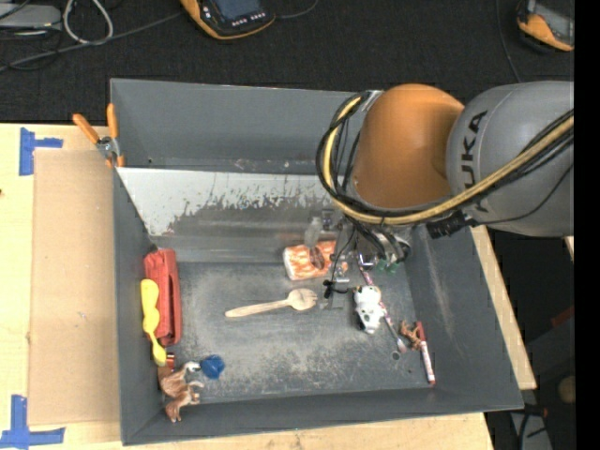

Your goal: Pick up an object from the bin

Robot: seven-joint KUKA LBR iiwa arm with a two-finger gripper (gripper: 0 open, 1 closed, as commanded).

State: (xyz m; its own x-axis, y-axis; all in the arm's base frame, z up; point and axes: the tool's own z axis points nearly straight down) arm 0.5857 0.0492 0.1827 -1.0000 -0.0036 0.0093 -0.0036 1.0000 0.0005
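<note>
Grey metal bin [216,134], dusty floor. The dial is centred on the bin floor, with 12 o'clock at the far wall.

Arm [511,157] comes in from 3 o'clock. The orange cover [408,143] on its wrist, with cables looped round it, hangs over the 1 to 2 o'clock part of the bin.

Gripper [332,284] sits below the cover, low over the floor, a little toward 2 o'clock from centre. Whether it is open or closed cannot be told, because cables and wrist hardware mask it.

Contents, largest first:
- Red block [168,293]: long, lying along the wall at 9 o'clock.
- Spoon [272,305]: wooden, flat on the floor at centre. The handle points to 9 o'clock and the bowl to 3 o'clock. The bowl is just beside the gripper, at the gripper's 8 o'clock. Contact cannot be told.
- Yellow piece [150,312]: long, touching the red block on its wall side, running toward 8 o'clock.
- Packet [302,262]: orange and white, at 12 to 1 o'clock near the foot of the far wall. It is just beside the gripper, at the gripper's 10 o'clock.
- Pen [422,350]: thin, reddish, at 4 o'clock near the right wall, well apart from the gripper.
- White piece [368,309]: small, at 3 to 4 o'clock, near the gripper at its 5 o'clock, between gripper and pen.
- Brown figure [178,389]: in the 7 o'clock corner.
- Blue ball [213,367]: just beside the figure.

Nearest to the gripper are the spoon bowl and the packet.
</note>
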